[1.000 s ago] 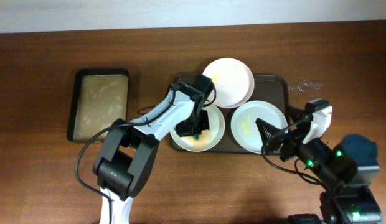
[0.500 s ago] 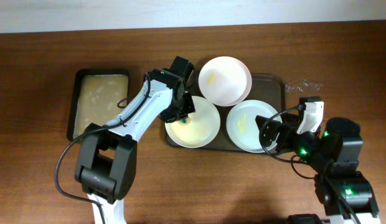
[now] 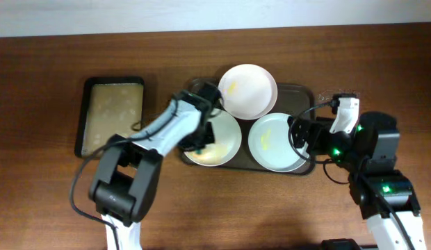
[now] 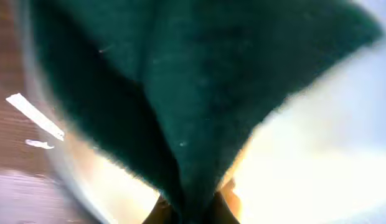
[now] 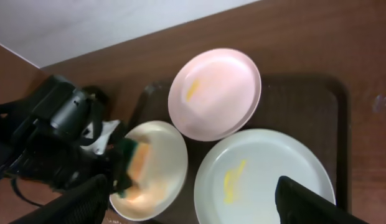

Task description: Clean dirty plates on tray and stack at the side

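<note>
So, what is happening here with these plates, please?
The left gripper holds a green sponge down on the front left plate in the brown tray. The right gripper is open and hovers at the right edge of the front right plate, which has a yellow smear. The back plate shows a smear too. All three plates are on the tray, and none is stacked at the side yet.

blurred green sponge (image 4: 199, 93) hides most of the plate (image 4: 317, 168) beneath
</note>
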Action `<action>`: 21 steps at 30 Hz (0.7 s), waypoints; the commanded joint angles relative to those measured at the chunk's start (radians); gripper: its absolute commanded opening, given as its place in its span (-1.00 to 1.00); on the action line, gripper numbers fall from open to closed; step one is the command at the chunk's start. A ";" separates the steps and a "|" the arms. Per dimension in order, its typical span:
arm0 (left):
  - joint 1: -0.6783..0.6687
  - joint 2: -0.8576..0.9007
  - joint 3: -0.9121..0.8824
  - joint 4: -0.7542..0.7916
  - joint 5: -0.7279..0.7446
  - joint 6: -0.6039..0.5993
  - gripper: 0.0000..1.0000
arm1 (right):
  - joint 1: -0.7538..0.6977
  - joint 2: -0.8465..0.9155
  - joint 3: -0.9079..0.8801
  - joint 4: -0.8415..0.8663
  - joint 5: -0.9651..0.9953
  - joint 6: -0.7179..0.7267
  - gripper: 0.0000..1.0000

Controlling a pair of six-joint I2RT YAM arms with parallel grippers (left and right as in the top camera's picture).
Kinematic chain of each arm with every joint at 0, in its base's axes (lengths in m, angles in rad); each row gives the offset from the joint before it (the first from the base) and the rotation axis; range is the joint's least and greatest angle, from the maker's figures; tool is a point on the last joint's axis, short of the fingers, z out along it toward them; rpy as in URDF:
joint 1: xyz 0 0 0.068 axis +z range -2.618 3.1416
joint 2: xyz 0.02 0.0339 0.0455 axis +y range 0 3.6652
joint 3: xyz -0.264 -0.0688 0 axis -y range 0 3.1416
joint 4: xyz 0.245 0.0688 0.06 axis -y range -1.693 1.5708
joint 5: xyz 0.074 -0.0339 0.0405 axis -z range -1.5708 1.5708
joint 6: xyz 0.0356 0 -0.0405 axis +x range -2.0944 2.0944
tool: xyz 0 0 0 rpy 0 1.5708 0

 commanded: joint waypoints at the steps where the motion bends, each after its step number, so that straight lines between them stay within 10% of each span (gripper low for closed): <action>1: 0.098 -0.136 0.106 -0.029 -0.077 0.035 -1.00 | -0.002 0.080 0.083 -0.023 0.022 0.008 0.71; 8: 0.156 -0.306 0.123 -0.008 0.042 0.089 -1.00 | 0.222 0.354 0.180 0.045 0.180 0.005 0.72; 15: 0.292 -0.306 0.123 -0.085 0.038 0.138 -1.00 | 0.410 0.980 0.661 -0.259 0.344 0.005 0.31; 21: 0.364 -0.306 0.123 -0.098 0.039 0.138 -1.00 | 0.442 1.144 0.659 -0.239 0.268 0.000 0.03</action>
